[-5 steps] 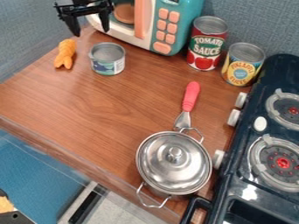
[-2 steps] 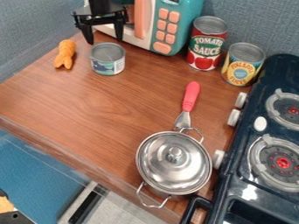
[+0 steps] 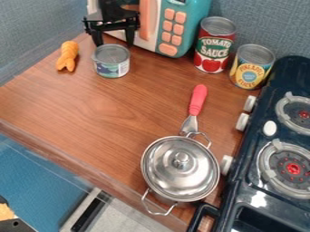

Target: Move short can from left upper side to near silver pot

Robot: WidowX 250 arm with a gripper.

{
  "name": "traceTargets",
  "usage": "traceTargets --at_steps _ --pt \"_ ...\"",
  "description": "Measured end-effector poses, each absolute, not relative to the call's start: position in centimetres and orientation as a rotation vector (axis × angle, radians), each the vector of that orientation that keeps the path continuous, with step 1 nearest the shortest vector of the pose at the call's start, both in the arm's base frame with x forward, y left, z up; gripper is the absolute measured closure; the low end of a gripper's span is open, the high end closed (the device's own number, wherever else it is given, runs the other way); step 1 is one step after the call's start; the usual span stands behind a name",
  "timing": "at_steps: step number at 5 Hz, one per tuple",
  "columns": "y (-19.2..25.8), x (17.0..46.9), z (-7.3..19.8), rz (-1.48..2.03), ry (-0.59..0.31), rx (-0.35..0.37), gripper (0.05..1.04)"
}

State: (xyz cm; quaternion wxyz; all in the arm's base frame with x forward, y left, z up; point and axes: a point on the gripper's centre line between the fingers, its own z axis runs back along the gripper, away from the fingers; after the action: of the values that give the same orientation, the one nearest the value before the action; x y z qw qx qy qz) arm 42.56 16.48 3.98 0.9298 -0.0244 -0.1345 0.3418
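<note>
The jaws stand wide apart, empty, seemingly just behind the short can (image 3: 111, 64) — grasping, carrying and placing near the silver pot (image 3: 180, 168) remain.

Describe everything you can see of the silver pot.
The silver pot is round, shiny and metallic-looking, and stands upright on the wooden surface, near its front edge and beside the dark stove. A matching domed lid with a small round knob covers it, hiding the inside. Wire loop handles stick out on opposite sides. The metal end of a red-handled utensil reaches the far handle; whether they touch is unclear.
</note>
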Motion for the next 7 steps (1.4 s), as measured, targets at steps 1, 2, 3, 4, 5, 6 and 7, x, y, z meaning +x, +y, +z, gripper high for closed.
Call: traceTargets --at_steps 1,2,3,4,5,6,7 --pt "15.9 41.1 2.4 0.731 -0.217 -0.052 0.083" --pt "15.2 39.4 2.2 0.758 -0.193 -0.054 0.083" --pt "14.4 37.8 2.4 0.756 -0.174 -0.069 0.083" --pt "14.0 36.6 2.9 0.757 -0.177 -0.065 0.083" --pt "12.3 34.8 3.1 0.699 -0.181 -0.038 0.083" --pt "10.4 33.3 3.3 0.664 -0.184 -0.037 0.083" --pt "9.4 31.9 2.6 0.644 -0.173 -0.036 0.083"
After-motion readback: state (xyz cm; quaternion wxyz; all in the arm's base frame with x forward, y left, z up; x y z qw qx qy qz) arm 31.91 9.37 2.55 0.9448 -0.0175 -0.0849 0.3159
